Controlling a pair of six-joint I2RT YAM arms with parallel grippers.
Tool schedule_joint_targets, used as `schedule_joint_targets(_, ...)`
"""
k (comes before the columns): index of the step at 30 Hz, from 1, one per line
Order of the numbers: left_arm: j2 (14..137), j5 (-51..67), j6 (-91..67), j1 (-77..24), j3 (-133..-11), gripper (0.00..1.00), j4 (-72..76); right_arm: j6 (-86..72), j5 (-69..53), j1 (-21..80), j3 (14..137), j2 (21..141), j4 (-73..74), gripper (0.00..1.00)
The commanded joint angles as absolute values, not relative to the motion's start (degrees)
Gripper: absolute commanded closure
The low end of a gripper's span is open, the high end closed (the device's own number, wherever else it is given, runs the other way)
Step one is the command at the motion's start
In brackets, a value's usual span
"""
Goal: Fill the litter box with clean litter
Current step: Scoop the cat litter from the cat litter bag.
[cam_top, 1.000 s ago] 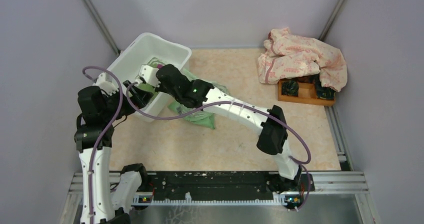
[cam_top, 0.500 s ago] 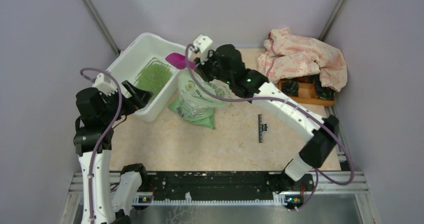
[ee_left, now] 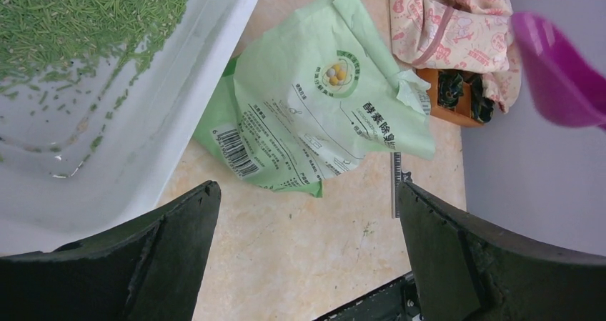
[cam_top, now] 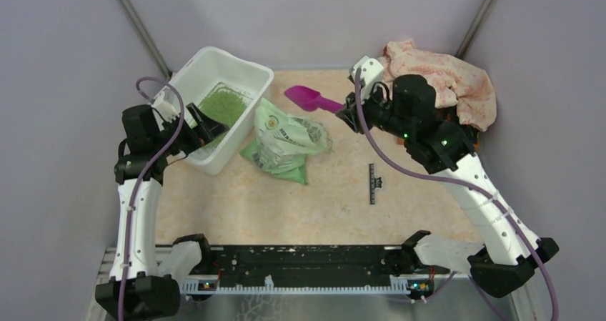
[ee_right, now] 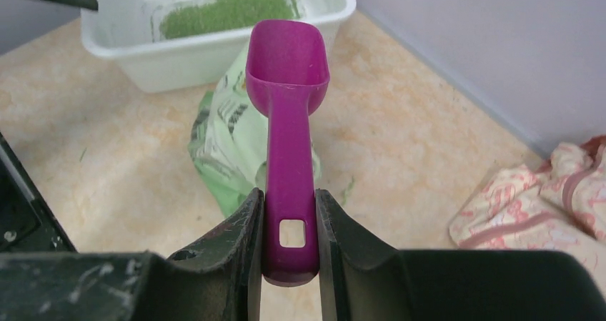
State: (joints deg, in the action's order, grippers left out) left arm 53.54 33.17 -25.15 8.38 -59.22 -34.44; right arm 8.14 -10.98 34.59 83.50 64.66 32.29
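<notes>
– What has the right tool (ee_right: 288, 201) got?
– It is clenched on the handle of a magenta scoop (ee_right: 288, 56), one finger on each side, close to the end with the square hole. The scoop is in the air over the counter (cam_top: 336, 199), its bowl pointing towards the far left.

– And the left tool (cam_top: 208, 124)?
– Released, jaws spread wide with nothing between them. It hangs over the near right wall of the litter box (cam_top: 207, 65).

– Where is the litter box?
– At the far left of the counter, set at an angle. The clean litter (cam_top: 223, 106) lies in it as a green patch that covers only part of the floor; a few loose granules trail out from the patch.

– What is around it?
– A light green printed bag (cam_top: 282, 139) lies crumpled just beside the box's right wall. A black strip (cam_top: 372, 184) lies nearer the arms. At the far right a pink patterned cloth (cam_top: 436, 78) is heaped over a wooden tray (ee_left: 446, 101).
</notes>
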Motion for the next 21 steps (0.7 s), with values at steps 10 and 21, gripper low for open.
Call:
schedule_joint_targets(10, 56.3, 31.3, -24.8, -1.7, -62.2, 0.01, -29.4, 9.4, -2.8, 34.5, 83.6, 61.9, 52.0, 1.00)
schedule_joint_targets(21, 56.5, 28.8, -25.1, -6.1, -60.6, 0.01, -28.1, 10.6, -6.4, 34.5, 84.6, 67.3, 52.0, 1.00)
